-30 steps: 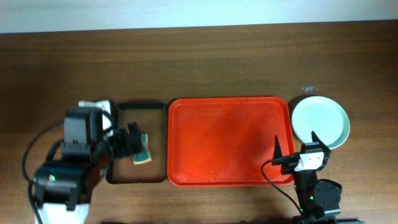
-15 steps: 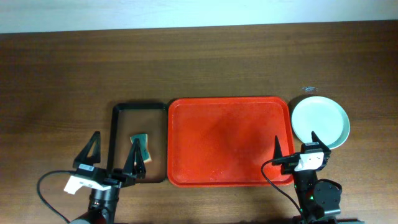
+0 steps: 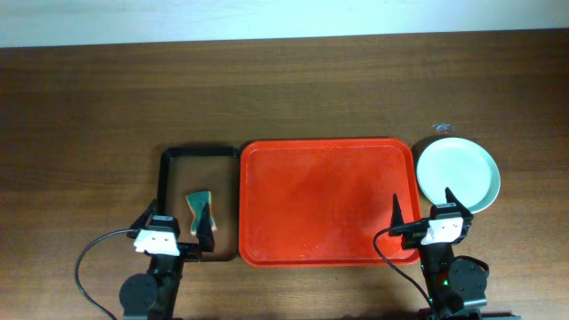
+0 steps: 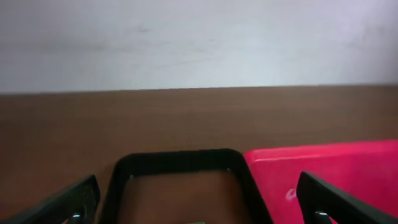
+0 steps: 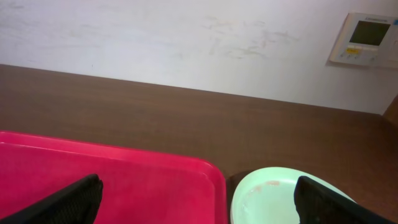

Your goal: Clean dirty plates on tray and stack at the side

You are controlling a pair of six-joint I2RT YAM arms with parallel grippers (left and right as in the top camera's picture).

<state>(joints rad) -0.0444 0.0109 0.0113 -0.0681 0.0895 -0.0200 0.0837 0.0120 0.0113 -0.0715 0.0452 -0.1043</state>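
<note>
The red tray point(image 3: 329, 200) lies at the table's centre and holds no plates. The pale mint plates point(image 3: 458, 173) sit on the table just right of it; from above only the top one shows, with faint red marks near its rim in the right wrist view point(image 5: 280, 193). My right gripper point(image 3: 425, 212) is open and empty at the front edge, straddling the tray's right rim point(image 5: 124, 174) and the plate. My left gripper point(image 3: 176, 228) is open and empty at the front edge, facing the small tray point(image 4: 180, 163); the red tray point(image 4: 323, 165) shows to its right.
A small black-rimmed brown tray point(image 3: 169, 191) lies left of the red tray, with a green-and-yellow sponge point(image 3: 201, 212) in it. A wall thermostat point(image 5: 367, 40) hangs at the far right. Cables trail from both arm bases at the front edge.
My left arm has drawn back from over the small tray to the front edge, leaving the sponge lying in that tray. The right arm and the plates have not moved.
</note>
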